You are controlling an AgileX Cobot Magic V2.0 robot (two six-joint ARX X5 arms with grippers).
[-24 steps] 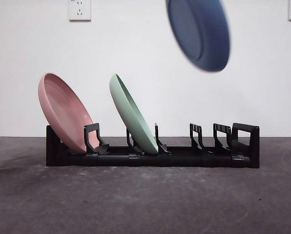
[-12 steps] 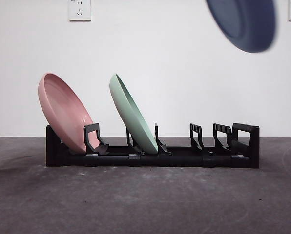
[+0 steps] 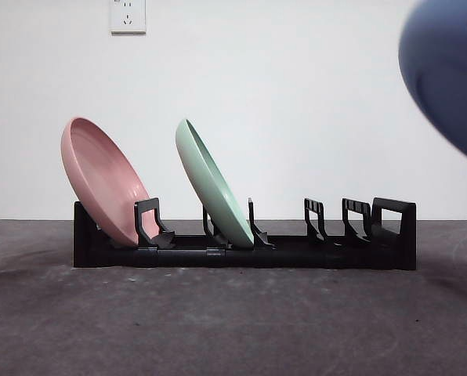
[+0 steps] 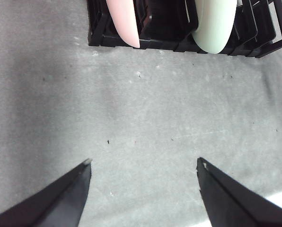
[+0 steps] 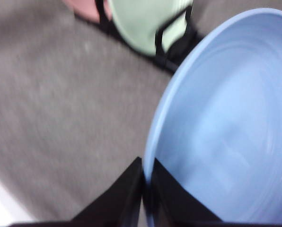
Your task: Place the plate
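A blue plate hangs in the air at the right edge of the front view, above and to the right of the black rack. My right gripper is shut on the blue plate's rim. The rack holds a pink plate at its left end and a green plate beside it; the slots on its right half hold nothing. My left gripper is open and empty above the bare table, in front of the rack.
The grey table spreads in front of the rack. A white wall with a socket stands behind. The pink plate and the green plate show in the left wrist view.
The blue plate has moved to the right and come lower and nearer the camera, now half cut by the right edge. The rack and its two plates have not moved.
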